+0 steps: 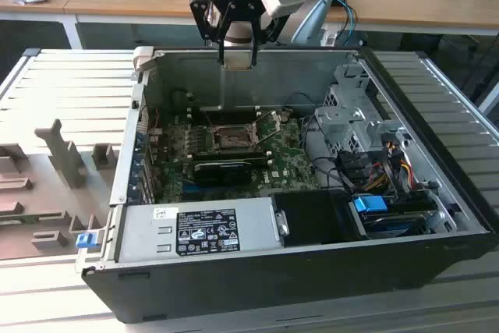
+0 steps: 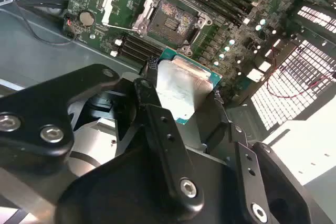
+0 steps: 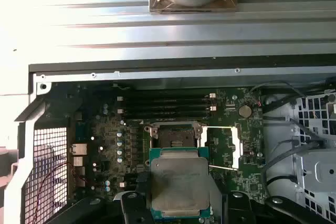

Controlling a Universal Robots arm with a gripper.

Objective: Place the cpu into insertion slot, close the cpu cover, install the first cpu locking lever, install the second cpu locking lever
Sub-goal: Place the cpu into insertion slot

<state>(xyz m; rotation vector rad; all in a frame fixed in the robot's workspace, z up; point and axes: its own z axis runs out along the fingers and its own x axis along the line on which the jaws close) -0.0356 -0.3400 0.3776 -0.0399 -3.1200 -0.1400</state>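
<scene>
The gripper (image 1: 238, 58) hangs above the open computer case (image 1: 312, 271), fingers clamped on the cpu (image 3: 178, 184), clear of the bare socket (image 3: 173, 136). The cpu cover (image 3: 235, 148) lies swung open.

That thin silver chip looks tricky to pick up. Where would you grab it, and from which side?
Probably by two opposite edges, coming from above its metal top. The cpu is flat and thin, so only its edges offer a pinch. The gripper holds it that way now, with the underside left free toward the open socket.
</scene>
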